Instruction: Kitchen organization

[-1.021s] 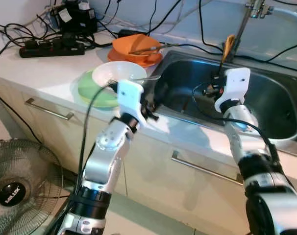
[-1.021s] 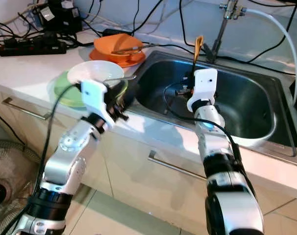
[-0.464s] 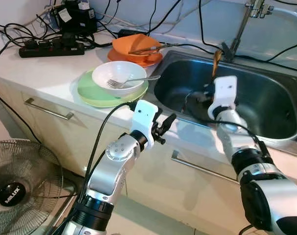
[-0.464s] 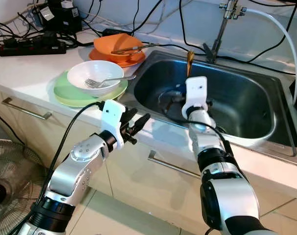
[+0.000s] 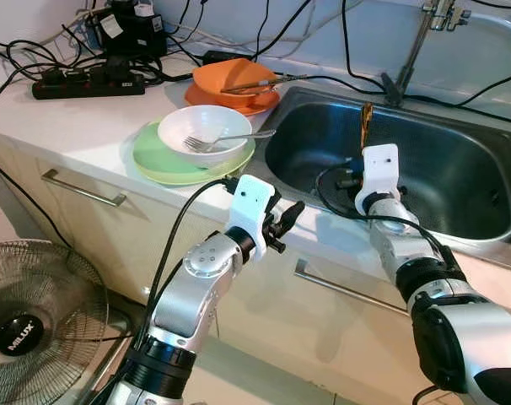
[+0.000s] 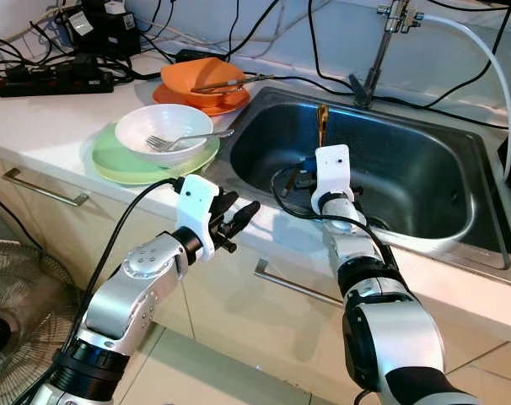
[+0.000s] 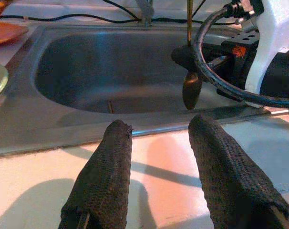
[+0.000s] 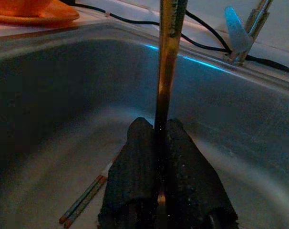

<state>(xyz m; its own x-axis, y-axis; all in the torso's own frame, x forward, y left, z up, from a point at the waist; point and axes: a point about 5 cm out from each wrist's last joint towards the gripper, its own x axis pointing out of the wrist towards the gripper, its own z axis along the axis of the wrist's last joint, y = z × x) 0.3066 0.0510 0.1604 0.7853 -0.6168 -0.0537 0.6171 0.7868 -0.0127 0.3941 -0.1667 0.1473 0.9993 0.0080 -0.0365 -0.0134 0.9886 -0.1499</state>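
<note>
Head views: bright, even, cool-white light; sharp, no motion blur. Pale surface slightly washed out. Straight lines bow a little toward the frame edges.
Sink: steel basin darker than its surroundings, bluish sheen on the far wall, bright glare along the rim.
Shadows: soft, on the cabinet fronts beneath both arms.
Left wrist view: well lit, warm pinkish cast on the surface; left pincer fingers close to the lens and soft, their weave still legible.
Right wrist view: dim, heavy blue cast, grainy; streak of blue glare on the sink wall; right pincer nearly black; utensil handle catches an amber highlight.
</note>
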